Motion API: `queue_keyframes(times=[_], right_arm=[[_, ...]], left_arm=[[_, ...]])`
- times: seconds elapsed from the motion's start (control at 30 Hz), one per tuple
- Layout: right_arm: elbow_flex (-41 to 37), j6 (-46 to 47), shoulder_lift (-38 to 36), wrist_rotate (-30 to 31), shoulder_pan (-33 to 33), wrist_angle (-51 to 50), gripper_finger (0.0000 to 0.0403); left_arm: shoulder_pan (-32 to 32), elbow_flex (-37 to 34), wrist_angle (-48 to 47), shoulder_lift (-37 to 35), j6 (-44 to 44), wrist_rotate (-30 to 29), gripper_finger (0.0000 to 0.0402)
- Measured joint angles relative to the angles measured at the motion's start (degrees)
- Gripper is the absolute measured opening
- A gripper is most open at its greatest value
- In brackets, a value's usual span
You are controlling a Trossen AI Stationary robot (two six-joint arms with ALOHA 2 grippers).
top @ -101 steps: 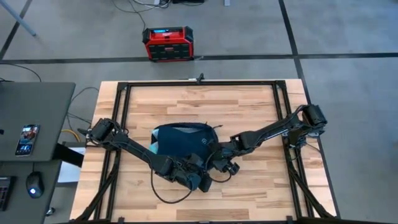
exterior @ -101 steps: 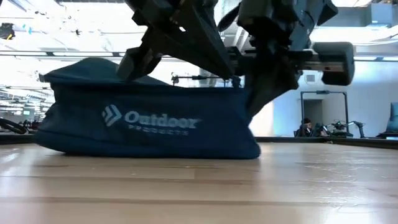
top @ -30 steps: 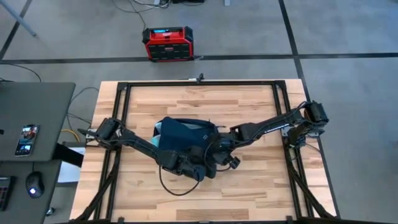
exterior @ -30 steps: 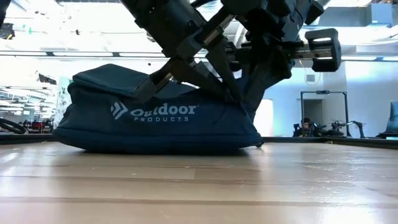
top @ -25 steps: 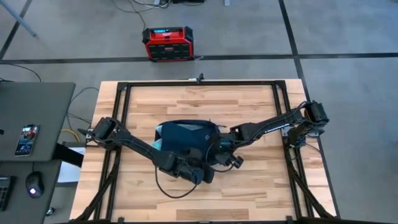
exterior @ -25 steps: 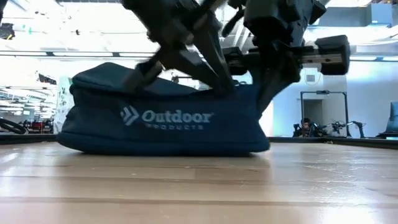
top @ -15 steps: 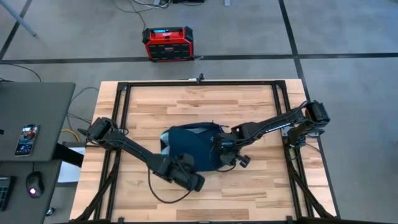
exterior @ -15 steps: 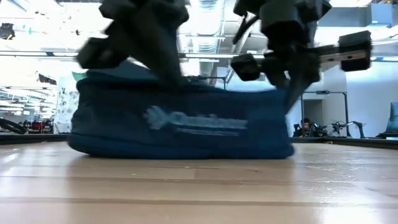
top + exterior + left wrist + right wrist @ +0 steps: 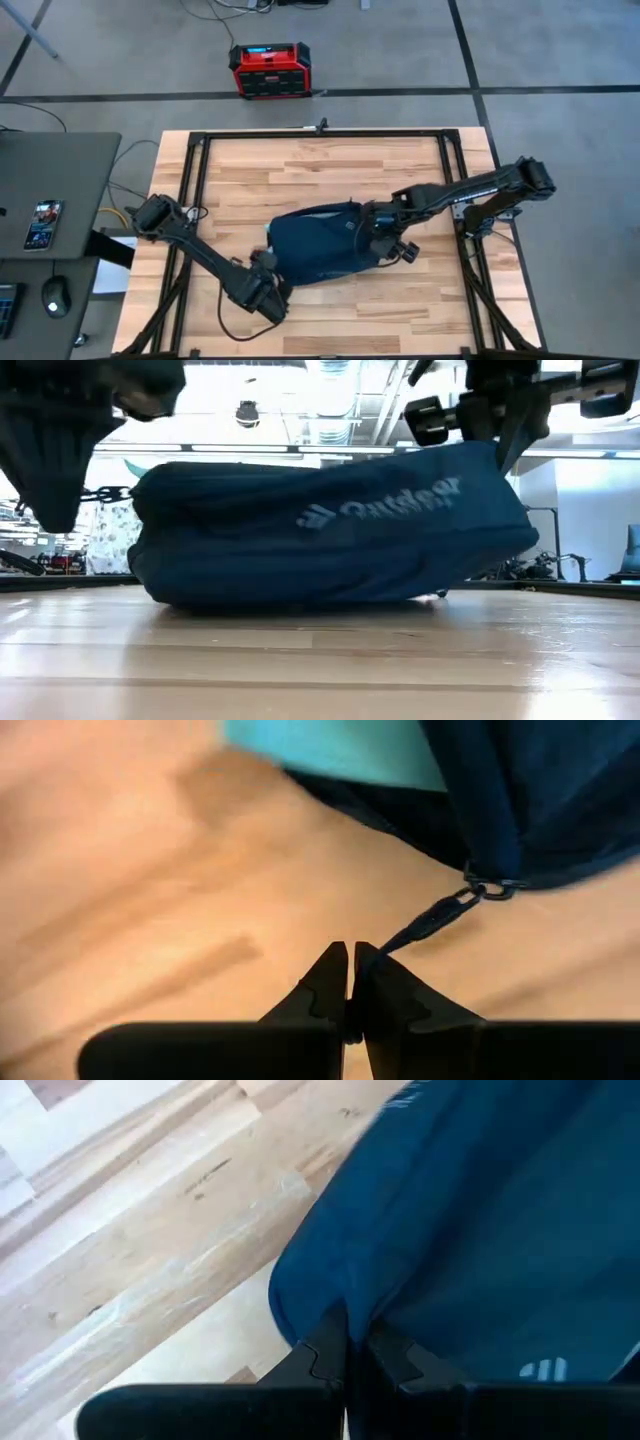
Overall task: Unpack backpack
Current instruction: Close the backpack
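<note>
**My workbench and the room around it**

My table (image 9: 330, 160) is a pale wood-plank top edged by a black metal frame (image 9: 320, 132). It stands on a grey concrete floor (image 9: 560, 50) crossed by dark seam lines. On the floor beyond the table's far edge sits a red-and-black box (image 9: 270, 70), with cables trailing near it. Beside my left side is a dark grey desk (image 9: 50, 190) carrying a phone (image 9: 42, 224) and a computer mouse (image 9: 55, 296). Level across the table, I see a bright room with ceiling lights (image 9: 250, 415).
</note>
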Motion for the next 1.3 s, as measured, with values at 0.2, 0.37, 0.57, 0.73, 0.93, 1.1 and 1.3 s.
queue_keyframes(times=[0.2, 0.37, 0.57, 0.73, 0.93, 1.1, 1.3], right_arm=[[-0.2, 3.3, -1.1, -0.7, 0.4, -0.2, 0.0], [-0.3, 18.4, -0.8, -1.0, -0.5, -0.2, 0.0009], [2.8, 35.8, -1.0, -1.0, -2.0, -6.5, 0.0087], [6.4, 48.0, -1.9, -1.1, -2.3, -16.3, 0.0138], [2.0, 56.3, -5.4, 4.1, -1.4, -7.7, 0.0155], [-6.7, 60.6, -6.5, 8.6, -1.2, 8.8, 0.0152], [-13.1, 65.0, -2.9, 9.6, -2.6, 22.4, 0.0148]], left_arm=[[-0.5, -0.2, -0.4, -0.6, -1.2, -6.1, 0.0], [2.2, -0.2, 10.4, -1.7, 12.1, -6.9, 0.0015], [7.0, -0.2, 15.0, -2.0, 32.5, 4.0, 0.0081], [6.4, -0.2, 2.7, -7.2, 41.7, 6.1, 0.0102], [1.1, -4.7, -2.3, -17.0, 44.2, -13.5, 0.0104], [1.1, -16.7, 15.1, -24.1, 47.9, -15.0, 0.0104], [1.5, -27.5, 33.5, -26.0, 51.7, -16.2, 0.0104]])
